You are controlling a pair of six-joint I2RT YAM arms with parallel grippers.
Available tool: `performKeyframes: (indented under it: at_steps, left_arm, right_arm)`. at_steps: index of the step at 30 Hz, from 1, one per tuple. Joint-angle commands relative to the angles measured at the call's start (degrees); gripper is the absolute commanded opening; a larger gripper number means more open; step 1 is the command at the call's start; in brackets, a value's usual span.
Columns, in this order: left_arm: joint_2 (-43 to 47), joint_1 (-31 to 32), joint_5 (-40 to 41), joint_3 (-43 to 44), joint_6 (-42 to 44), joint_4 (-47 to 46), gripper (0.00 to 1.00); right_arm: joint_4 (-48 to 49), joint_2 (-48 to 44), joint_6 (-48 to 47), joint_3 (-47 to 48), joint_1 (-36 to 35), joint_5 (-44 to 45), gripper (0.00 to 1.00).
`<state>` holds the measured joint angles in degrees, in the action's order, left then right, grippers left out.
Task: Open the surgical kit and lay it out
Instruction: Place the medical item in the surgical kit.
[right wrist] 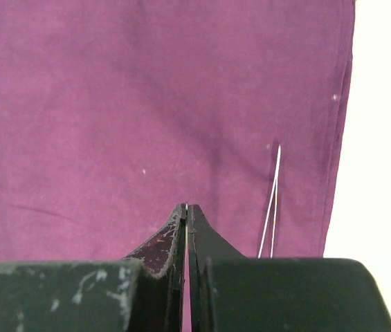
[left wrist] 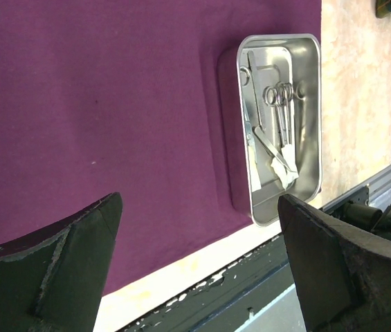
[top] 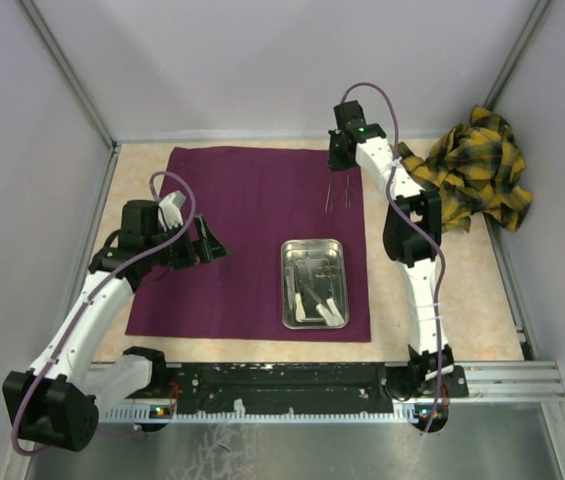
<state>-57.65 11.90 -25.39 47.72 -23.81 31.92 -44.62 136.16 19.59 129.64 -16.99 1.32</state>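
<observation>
Bench (top: 482, 300) is covered by purple cloth (top: 252, 230). Tray (top: 314, 283), long axis front-to-back, is found right of the left pincer (top: 212, 243) (spread apart); right pincer (top: 339, 163), pressed together, is beside forceps (top: 337, 195).

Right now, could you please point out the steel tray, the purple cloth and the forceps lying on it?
steel tray (left wrist: 311, 117), left wrist view, its bare right side.
purple cloth (top: 242, 230), top external view, its bare middle.
forceps (right wrist: 277, 166), right wrist view, near the joined end.
</observation>
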Motion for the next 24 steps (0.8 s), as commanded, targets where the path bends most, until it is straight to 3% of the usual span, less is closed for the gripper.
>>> performKeyframes:
  at_steps: [1, 24]
  left_arm:
    - [-1.06, 0.05, 1.63, 0.82, 1.21, -0.61, 1.0]
    - [-4.68, -0.38, 2.18, 0.7, 1.51, -2.48, 1.0]
  right_arm:
    - [1.83, 2.43, -2.18, 5.69, 0.72, -0.01, 0.0]
    - [6.21, 9.75, -2.19, 10.13, 2.22, -0.56, 0.0]
